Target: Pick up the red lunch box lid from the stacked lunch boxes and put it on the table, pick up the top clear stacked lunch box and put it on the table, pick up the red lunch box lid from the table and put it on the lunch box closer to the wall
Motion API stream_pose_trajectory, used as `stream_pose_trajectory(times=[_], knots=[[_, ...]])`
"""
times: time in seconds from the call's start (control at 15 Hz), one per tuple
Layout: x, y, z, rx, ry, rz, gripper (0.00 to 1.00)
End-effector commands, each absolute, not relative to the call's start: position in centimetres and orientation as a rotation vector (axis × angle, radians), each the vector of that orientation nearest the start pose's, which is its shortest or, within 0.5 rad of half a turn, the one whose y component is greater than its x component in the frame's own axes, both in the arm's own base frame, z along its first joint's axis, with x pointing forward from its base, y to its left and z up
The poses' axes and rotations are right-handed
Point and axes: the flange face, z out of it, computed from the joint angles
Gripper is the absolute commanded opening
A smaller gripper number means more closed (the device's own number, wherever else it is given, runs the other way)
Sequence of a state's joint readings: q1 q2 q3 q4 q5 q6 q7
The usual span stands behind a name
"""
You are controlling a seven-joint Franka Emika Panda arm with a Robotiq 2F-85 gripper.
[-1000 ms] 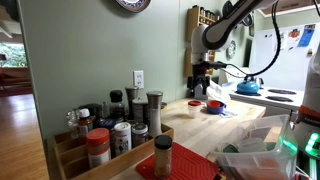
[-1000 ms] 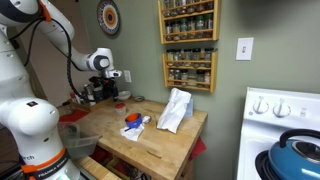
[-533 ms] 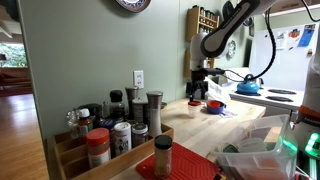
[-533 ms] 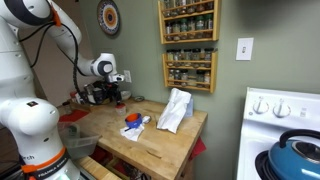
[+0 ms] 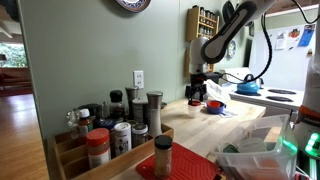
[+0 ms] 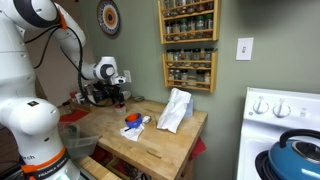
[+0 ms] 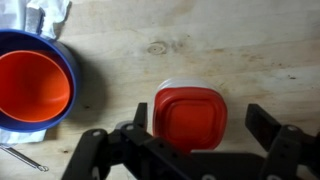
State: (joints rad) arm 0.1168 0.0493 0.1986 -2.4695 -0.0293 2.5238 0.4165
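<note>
While the fingers stay spread wide with nothing between them, the arm (image 6: 72,42) has sunk toward the table (image 7: 230,35), and that is the one real change. It means the approach to the first step is under way, but no grasp has begun. The table's pale wood fills the wrist view. A blue bowl (image 7: 18,42) with a red dish (image 7: 35,88) inside it sits at the left edge, apart from the target. The stacked lunch boxes (image 7: 176,83) stand almost directly under the camera, only a clear rim showing. The red lunch box lid (image 7: 190,120) is seated on top of them, not yet lifted. The gripper (image 7: 200,118) hangs above the lid, one finger on either side, and I cannot tell whether the tips have reached lid height. My guess is that a further descent comes before closing.

Against the frame a second back, both exterior views show the wrist lower and the gripper (image 5: 197,86) nearer the tabletop. The lid, the boxes and the bowl have not moved.
</note>
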Motion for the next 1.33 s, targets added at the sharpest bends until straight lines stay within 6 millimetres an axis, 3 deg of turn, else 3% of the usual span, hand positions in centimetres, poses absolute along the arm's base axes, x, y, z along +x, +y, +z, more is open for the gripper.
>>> stream_pose_trajectory(times=[0.0,0.2,0.33,0.73,1.27], knots=[[45.35,14.74,26.75,-3.158,0.125,-0.049,1.00],[45.44,14.48,26.67,-3.162,0.127,-0.051,1.00],[45.49,14.31,26.62,-3.162,0.131,-0.050,0.93],[45.50,14.46,26.48,-3.158,0.127,-0.049,0.92],[45.49,14.69,26.54,-3.157,0.123,-0.057,0.80]])
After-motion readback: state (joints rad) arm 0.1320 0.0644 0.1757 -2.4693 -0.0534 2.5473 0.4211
